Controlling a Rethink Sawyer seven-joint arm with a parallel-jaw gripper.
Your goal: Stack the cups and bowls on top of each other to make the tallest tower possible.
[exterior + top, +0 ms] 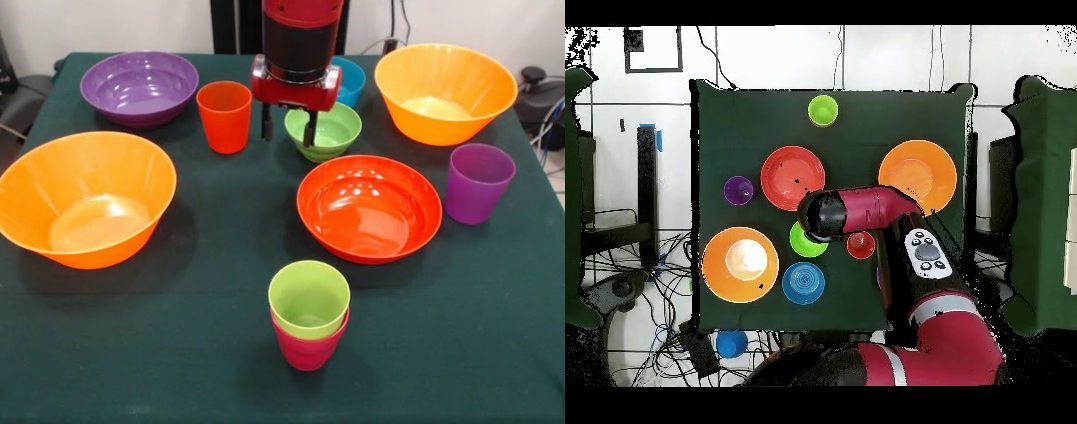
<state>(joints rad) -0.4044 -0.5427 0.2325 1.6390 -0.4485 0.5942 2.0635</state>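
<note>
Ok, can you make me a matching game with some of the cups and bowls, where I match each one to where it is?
Things:
1. lime green cup
2. purple cup
3. small lime green bowl
4. purple bowl

Places, as the front view shows them:
A. in a far corner of the table
B. nested inside the crimson cup
C. just under the tool
D. standing alone beside the red-orange bowl

Pairs: 1-B, 2-D, 3-C, 4-A
</note>
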